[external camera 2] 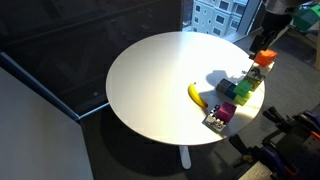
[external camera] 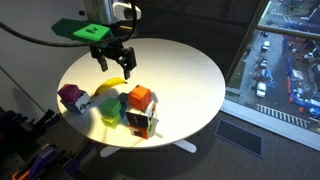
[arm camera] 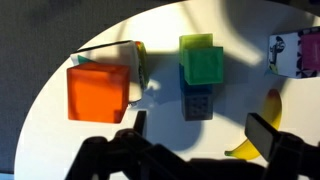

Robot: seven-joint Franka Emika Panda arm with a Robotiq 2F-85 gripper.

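My gripper [arm camera: 203, 130] is open and holds nothing; its two dark fingers [arm camera: 268, 135] stand wide apart over the white round table [external camera: 180, 70]. Just beyond the fingertips lies a green block [arm camera: 203, 65] on a grey-blue base. An orange cube [arm camera: 98, 92] sits to its left and a yellow banana [arm camera: 262, 130] curves in by the right finger. A purple and white block [arm camera: 290, 52] is at the far right edge. In an exterior view the gripper [external camera: 113, 60] hangs above the banana [external camera: 113, 85], apart from the green block [external camera: 108, 108], orange cube [external camera: 140, 100] and purple block [external camera: 70, 97].
The objects cluster near one rim of the table [external camera 2: 150, 70]; the banana [external camera 2: 197, 95] lies inward of them. A large window [external camera: 285, 60] over a city street runs beside the table. Dark equipment [external camera 2: 290, 140] stands by the table's edge.
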